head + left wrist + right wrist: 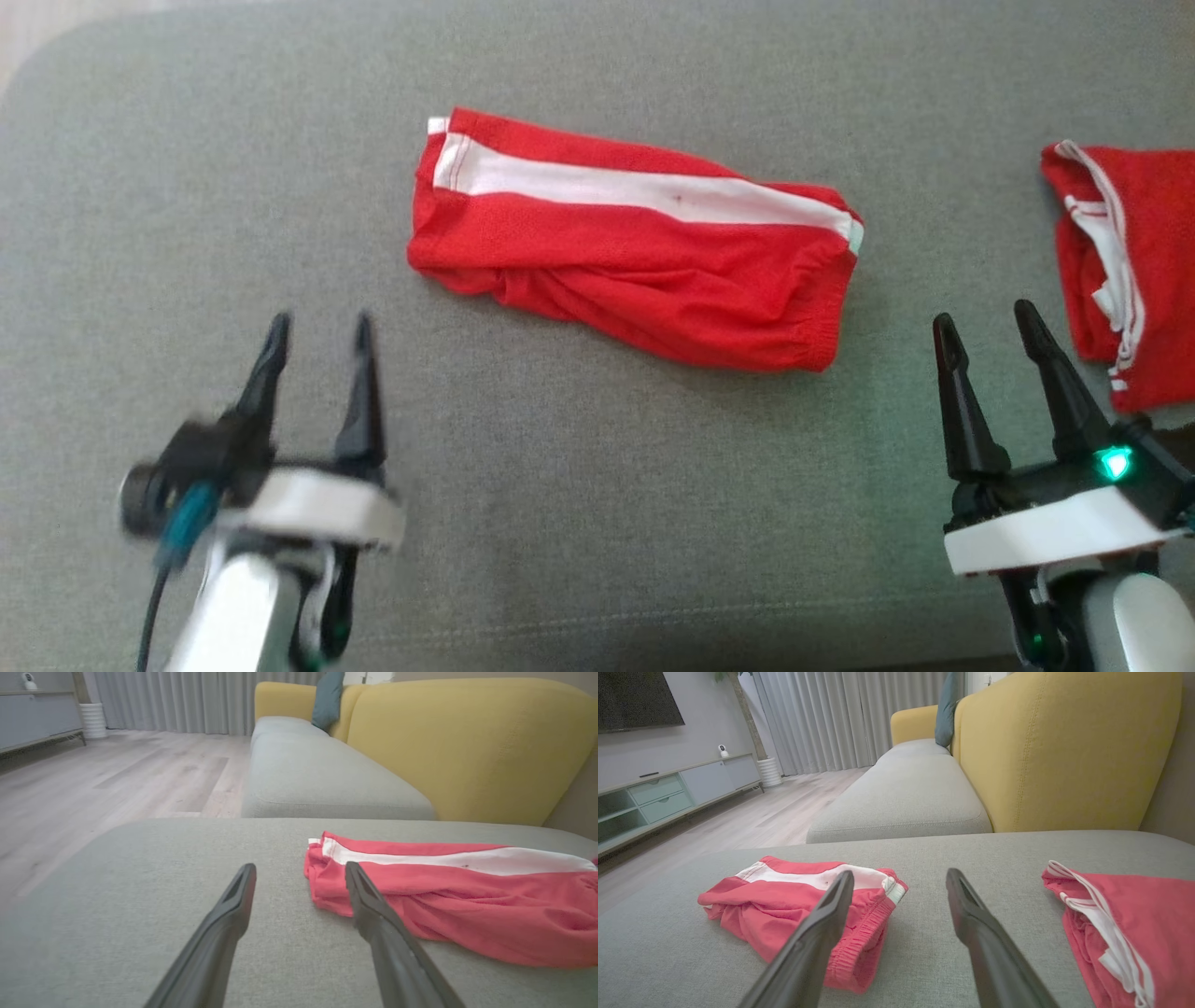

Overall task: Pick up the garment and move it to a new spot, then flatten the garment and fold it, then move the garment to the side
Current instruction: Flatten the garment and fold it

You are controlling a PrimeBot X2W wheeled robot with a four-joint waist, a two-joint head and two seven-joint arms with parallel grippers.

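Observation:
A red garment (635, 247) with a white side stripe lies folded into a long bundle on the grey sofa cushion (187, 187), its elastic waistband at the right end. The left wrist view has the garment (467, 896) just right of the fingers; the right wrist view has it (798, 900) ahead and left. My left gripper (319, 327) stands open, empty, below and left of the garment's left end. Below and right of the waistband end, my right gripper (988, 325) is open and empty too. Neither touches the cloth.
A second red garment (1125, 271) with white trim lies at the cushion's right edge, close to my right gripper, also seen as a red garment (1125, 933). A yellow sofa back (1064, 751) rises behind. Wooden floor (93, 784) lies beyond the cushion's left edge.

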